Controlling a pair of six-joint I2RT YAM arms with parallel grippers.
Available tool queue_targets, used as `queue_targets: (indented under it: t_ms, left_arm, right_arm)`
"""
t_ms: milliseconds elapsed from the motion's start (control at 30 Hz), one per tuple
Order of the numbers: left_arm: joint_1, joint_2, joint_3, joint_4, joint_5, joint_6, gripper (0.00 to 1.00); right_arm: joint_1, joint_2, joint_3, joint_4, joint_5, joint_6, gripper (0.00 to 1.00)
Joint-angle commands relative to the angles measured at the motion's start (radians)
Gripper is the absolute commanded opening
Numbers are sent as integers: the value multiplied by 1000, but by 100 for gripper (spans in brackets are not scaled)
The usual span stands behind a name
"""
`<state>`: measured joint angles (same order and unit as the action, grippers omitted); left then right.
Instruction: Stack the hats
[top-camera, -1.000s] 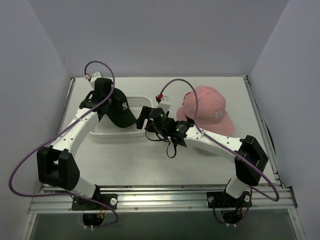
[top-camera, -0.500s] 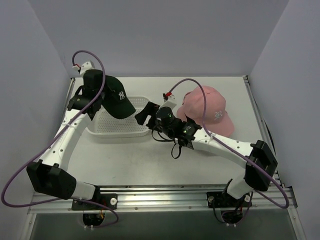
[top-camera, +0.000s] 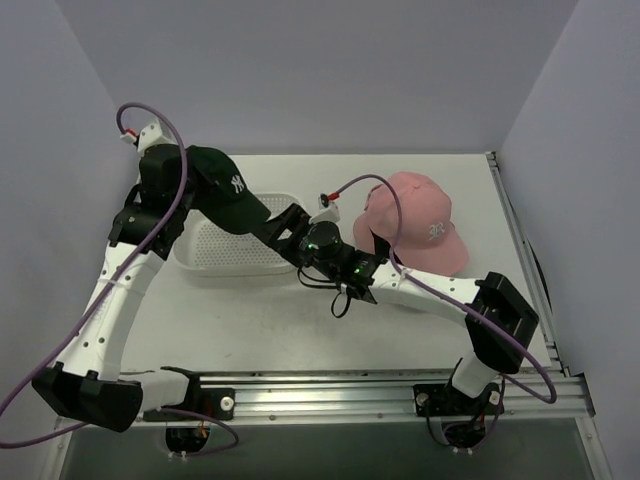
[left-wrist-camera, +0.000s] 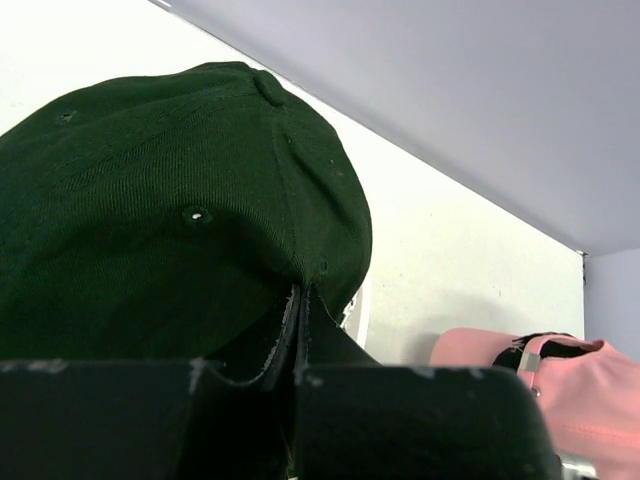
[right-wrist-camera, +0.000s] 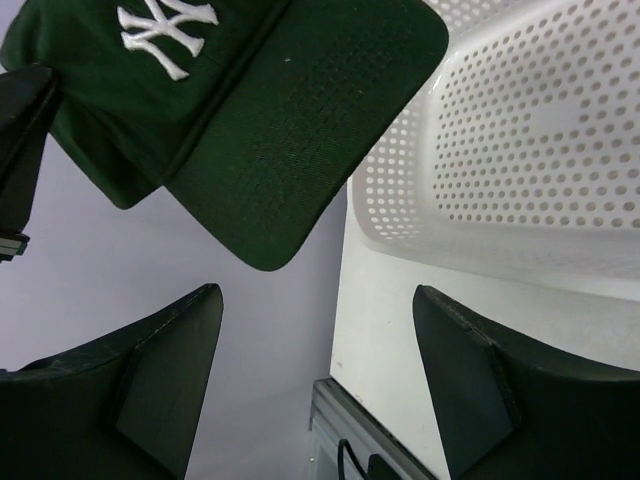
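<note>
A dark green hat (top-camera: 228, 190) with a white logo hangs in the air above the back left corner of the white basket (top-camera: 225, 255). My left gripper (top-camera: 195, 172) is shut on its rear edge; in the left wrist view the fabric (left-wrist-camera: 180, 220) is pinched between the closed fingers of that gripper (left-wrist-camera: 298, 330). A pink hat (top-camera: 415, 228) rests on the table at the right, seen also as a pink hat (left-wrist-camera: 570, 395) low in the left wrist view. My right gripper (top-camera: 273, 229) stands open just below the green hat's brim (right-wrist-camera: 300, 130), the right gripper (right-wrist-camera: 315, 370) holding nothing.
The perforated basket wall (right-wrist-camera: 530, 150) lies well below the right gripper's fingers (right-wrist-camera: 490, 390). Purple cables loop over both arms. Grey walls enclose the table at back and sides; a metal rail runs along the near edge (top-camera: 320, 395).
My left arm has lifted the green hat up and back to the left, off the basket. The right gripper has shifted left toward the hat's brim and stayed open.
</note>
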<state>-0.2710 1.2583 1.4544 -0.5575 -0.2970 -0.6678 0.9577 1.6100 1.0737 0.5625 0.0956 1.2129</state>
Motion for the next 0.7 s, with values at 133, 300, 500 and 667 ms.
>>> queue_targets:
  t_ms: [133,300,500,667]
  left_arm:
    - [6,-86,38,16,71,14,2]
    - [7,-134,6,16,91,14,2]
    - [6,-178,-31,15,145,28,2]
    - [6,-217,-69,1,168,53,2]
  right_arm:
    - [16,10,-3,169,15,74,73]
    - [16,-7,-32,200,53,106,71]
    - [10,8,-20,230,58,117,69]
    - [12,-10,-34,260,81,108,64]
